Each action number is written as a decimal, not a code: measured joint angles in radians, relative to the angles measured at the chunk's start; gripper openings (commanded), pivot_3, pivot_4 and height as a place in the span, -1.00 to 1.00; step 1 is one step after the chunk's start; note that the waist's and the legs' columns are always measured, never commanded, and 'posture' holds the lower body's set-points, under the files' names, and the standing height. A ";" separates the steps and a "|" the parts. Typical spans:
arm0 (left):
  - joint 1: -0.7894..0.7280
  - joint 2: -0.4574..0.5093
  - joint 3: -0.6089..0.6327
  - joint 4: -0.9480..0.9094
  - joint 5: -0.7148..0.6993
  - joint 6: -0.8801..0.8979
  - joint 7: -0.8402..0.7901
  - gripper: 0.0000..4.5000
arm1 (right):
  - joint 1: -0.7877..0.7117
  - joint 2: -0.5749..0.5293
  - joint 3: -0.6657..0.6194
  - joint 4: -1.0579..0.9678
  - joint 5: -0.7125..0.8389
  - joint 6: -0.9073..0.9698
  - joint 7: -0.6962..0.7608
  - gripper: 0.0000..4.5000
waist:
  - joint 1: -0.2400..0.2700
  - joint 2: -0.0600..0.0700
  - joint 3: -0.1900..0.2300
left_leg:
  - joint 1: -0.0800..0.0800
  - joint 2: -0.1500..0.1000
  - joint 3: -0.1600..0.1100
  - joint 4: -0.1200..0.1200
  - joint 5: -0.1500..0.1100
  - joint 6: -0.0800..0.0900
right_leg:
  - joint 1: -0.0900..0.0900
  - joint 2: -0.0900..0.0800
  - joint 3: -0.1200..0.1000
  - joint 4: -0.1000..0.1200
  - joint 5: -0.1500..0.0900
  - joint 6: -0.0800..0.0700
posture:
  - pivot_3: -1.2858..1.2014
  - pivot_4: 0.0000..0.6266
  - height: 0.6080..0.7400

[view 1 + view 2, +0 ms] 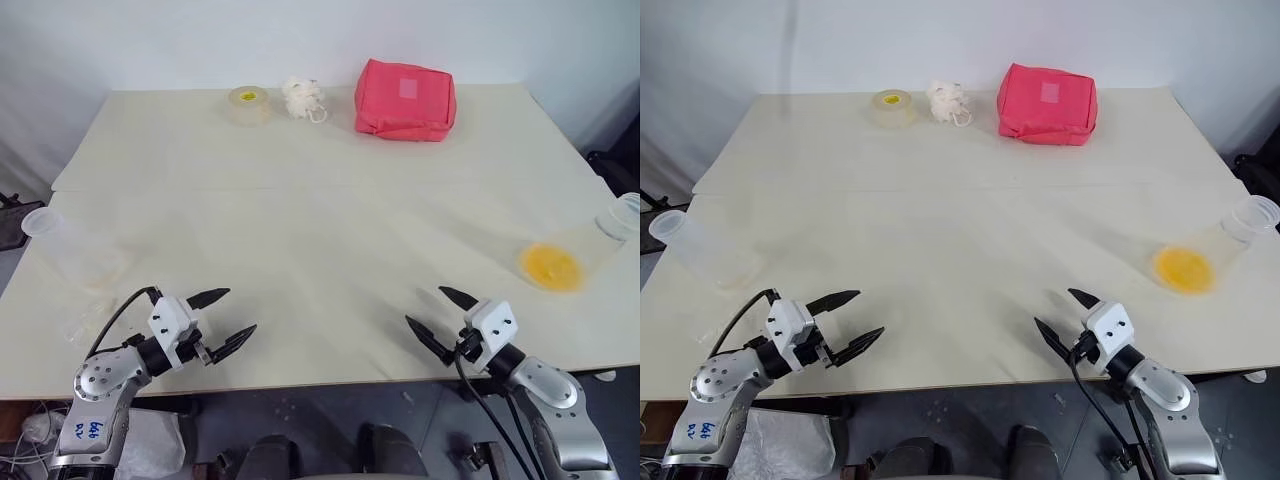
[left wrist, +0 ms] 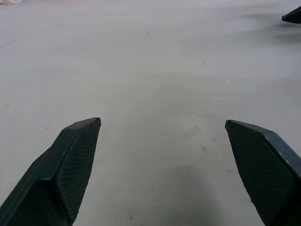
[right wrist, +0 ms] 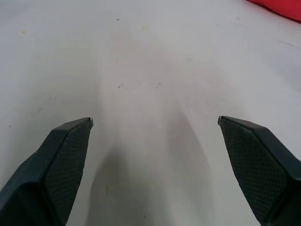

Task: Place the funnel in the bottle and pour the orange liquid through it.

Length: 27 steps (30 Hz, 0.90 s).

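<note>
The cream table (image 1: 330, 230) is wide and mostly bare, and the robot's two arms reach in over its near edge. The left gripper (image 1: 228, 318) hovers just above the near left part of the tabletop with its two black fingers (image 2: 70, 174) spread wide apart and nothing between them; it angles in toward the middle. The right gripper (image 1: 432, 314) mirrors it at the near right, fingers (image 3: 61, 165) just as far apart, also empty, angled inward.

The bottle (image 1: 590, 250) stands at the far right edge of the table, upright on its wide base (the flask shape is easy to read from here). The orange liquid (image 1: 551, 266) shows as a bright yellow-orange patch at that wide base. It sits well apart from the right gripper, further right and further back.

On the opposite side, at the left edge, a clear cup (image 1: 65, 250) stands upright, its open rim up. Just in front of it there is a faint clear shape that may be the funnel (image 1: 82, 325), though I cannot tell for sure.

Along the back of the table stand a tape roll (image 1: 247, 105) with a yellow centre, a small white bundle (image 1: 303, 98) just beside it, and a red pouch (image 1: 404, 100) to their right
</note>
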 measured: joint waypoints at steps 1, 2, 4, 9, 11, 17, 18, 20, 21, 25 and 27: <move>-0.003 -0.001 0.000 0.000 -0.003 0.004 -0.001 1.00 | -0.003 0.002 0.001 0.003 -0.001 -0.001 0.000 0.99 | 0.000 0.000 0.000 | 0.000 0.000 0.000 0.000 0.000 0.000 | 0.000 0.000 0.000 0.000 0.000 0.000 | 0.03 -0.52 1.00; -0.005 -0.001 -0.001 0.000 -0.007 0.008 -0.001 1.00 | -0.007 0.004 0.001 0.008 -0.002 -0.004 0.000 0.99 | 0.000 0.000 0.000 | 0.000 0.000 0.000 0.000 0.000 0.000 | 0.000 0.000 0.000 0.000 0.000 0.000 | 0.03 -0.52 1.00; -0.008 -0.002 -0.001 -0.004 -0.021 0.028 0.003 1.00 | -0.011 0.008 0.002 0.021 -0.005 -0.014 0.000 0.99 | 0.000 0.000 0.000 | 0.000 0.000 0.000 0.000 0.000 0.000 | 0.000 0.000 0.000 0.000 0.000 0.000 | 0.03 -0.52 1.00; -0.007 -0.013 -0.001 -0.061 -0.068 0.143 0.045 1.00 | -0.030 0.012 0.012 0.039 -0.007 -0.023 0.002 0.99 | -0.001 0.000 0.000 | 0.000 0.000 0.000 0.000 0.000 0.000 | 0.000 0.000 0.000 0.000 0.000 0.000 | 0.03 -0.52 1.00; -0.001 -0.014 -0.002 -0.093 -0.067 0.168 0.070 1.00 | -0.047 0.012 0.015 0.049 -0.007 -0.028 0.007 0.99 | -0.001 0.000 0.000 | 0.000 0.000 0.000 0.000 0.000 0.000 | 0.000 0.000 0.000 0.001 0.000 0.000 | 0.03 -0.52 1.00; 0.027 -0.039 0.031 -0.142 -0.060 0.167 0.149 1.00 | -0.123 0.012 0.049 0.112 -0.007 -0.037 0.046 0.99 | -0.002 0.000 0.000 | 0.001 0.000 0.000 0.000 0.000 0.000 | 0.000 0.000 0.001 0.001 0.000 0.000 | 0.03 -0.52 1.00; 0.044 -0.042 0.050 -0.157 -0.060 0.167 0.168 1.00 | -0.132 0.012 0.053 0.117 -0.006 -0.038 0.054 0.99 | -0.002 0.000 0.000 | 0.001 0.000 0.000 0.000 0.000 0.000 | 0.000 0.000 0.000 0.001 0.000 0.000 | 0.03 -0.52 1.00; 0.105 -0.049 0.130 -0.214 -0.067 0.182 0.227 1.00 | -0.171 0.010 0.059 0.155 -0.005 -0.041 0.086 0.99 | -0.007 -0.001 0.000 | 0.001 0.001 0.000 0.000 0.000 0.000 | 0.000 0.000 0.000 0.000 0.000 0.000 | 0.03 -0.52 1.00; 0.126 -0.049 0.173 -0.231 -0.076 0.191 0.251 1.00 | -0.187 0.008 0.060 0.173 -0.004 -0.042 0.099 0.99 | -0.007 0.000 0.000 | 0.001 0.001 0.000 0.000 0.000 0.000 | 0.000 0.000 0.000 0.000 0.000 0.000 | 0.03 -0.52 1.00; 0.235 -0.053 0.385 -0.323 -0.174 0.240 0.321 1.00 | -0.304 0.008 0.085 0.271 -0.002 -0.046 0.164 0.99 | -0.007 -0.001 0.001 | 0.001 0.002 0.000 0.000 0.000 0.000 | 0.000 0.000 0.001 0.000 0.000 0.000 | 0.03 -0.52 1.00; 0.285 -0.053 0.482 -0.369 -0.231 0.277 0.354 1.00 | -0.344 0.009 0.090 0.302 0.004 -0.054 0.188 0.99 | -0.003 -0.001 0.001 | 0.000 0.001 -0.001 0.000 0.000 0.000 | 0.000 -0.001 0.000 0.000 0.000 0.000 | 0.03 -0.52 1.00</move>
